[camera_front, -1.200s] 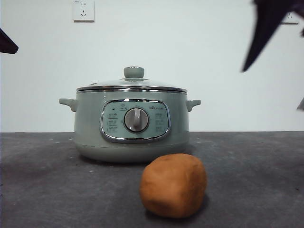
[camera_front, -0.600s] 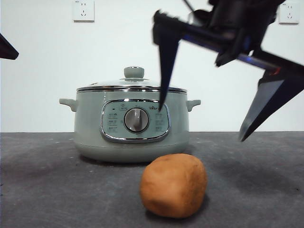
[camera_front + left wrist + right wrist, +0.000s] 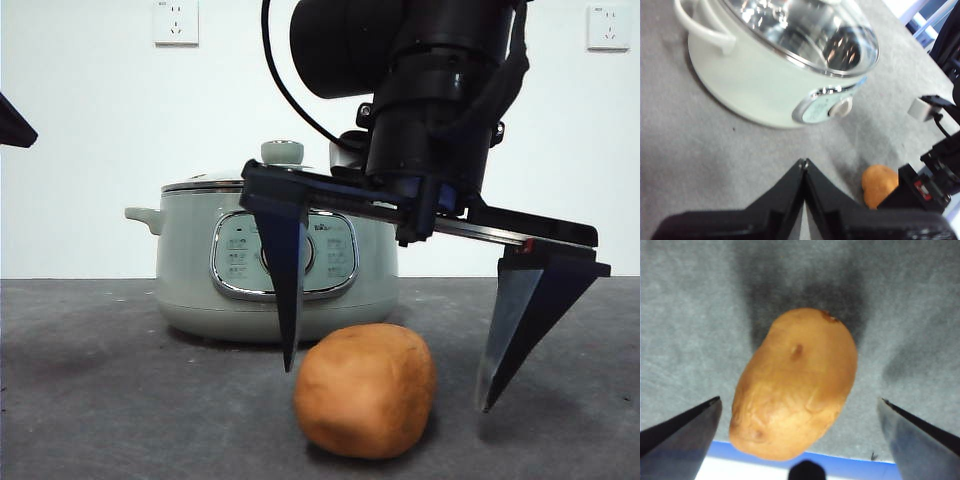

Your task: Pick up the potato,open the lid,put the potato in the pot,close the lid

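Over potato (image 3: 366, 390): right pincer (image 3: 388, 388) wide, straddling | pot (image 3: 190, 270) dial hidden | left pincer (image 3: 804, 163) closed, empty

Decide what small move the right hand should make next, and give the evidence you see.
Probably lower a little further, then close. The right hand is open, its jaws standing on either side of the potato without touching it, their tips not yet at the table. The lid is on the pot.

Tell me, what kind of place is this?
Probably a robot test bench, not a home kitchen: a bare grey table against a plain white wall with sockets, one electric pot, and an open pincer over a potato.
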